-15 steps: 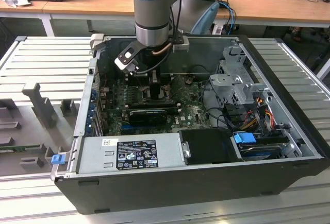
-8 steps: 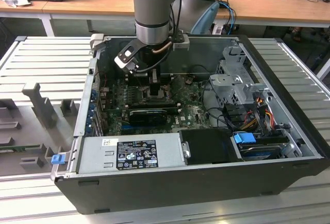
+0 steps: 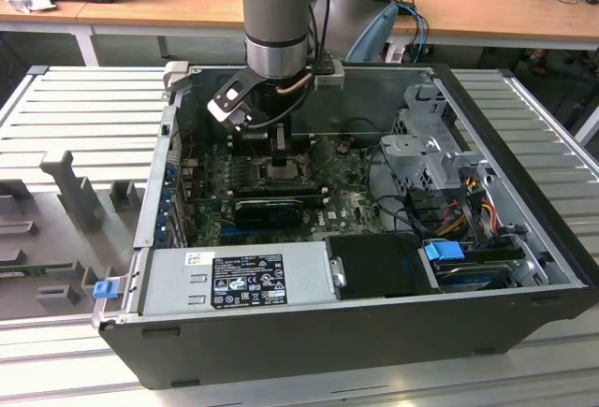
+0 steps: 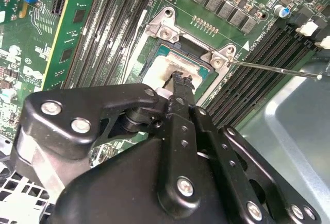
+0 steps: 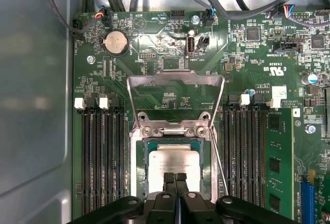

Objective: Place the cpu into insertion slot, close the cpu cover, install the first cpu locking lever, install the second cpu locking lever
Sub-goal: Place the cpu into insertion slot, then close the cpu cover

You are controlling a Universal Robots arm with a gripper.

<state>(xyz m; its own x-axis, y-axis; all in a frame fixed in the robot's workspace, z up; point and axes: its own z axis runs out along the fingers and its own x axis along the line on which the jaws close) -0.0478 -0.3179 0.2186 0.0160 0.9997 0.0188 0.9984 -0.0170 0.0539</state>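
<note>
In the first wrist view the cpu, pale silver-grey, lies flat in the insertion slot on the green board. The cpu cover, a grey metal frame with a window, stands open, hinged back from the socket. A thin locking lever sticks up beside the socket; it is the long rod in the second wrist view. My gripper is shut, its black fingertips pressed together right over the cpu's near edge. In the exterior view the gripper hangs low inside the case above the socket.
Black memory slots flank the socket on both sides. A long black card sits just in front of the socket, with the power supply nearer. A metal drive cage and cables stand at the exterior view's right. The case walls enclose the space.
</note>
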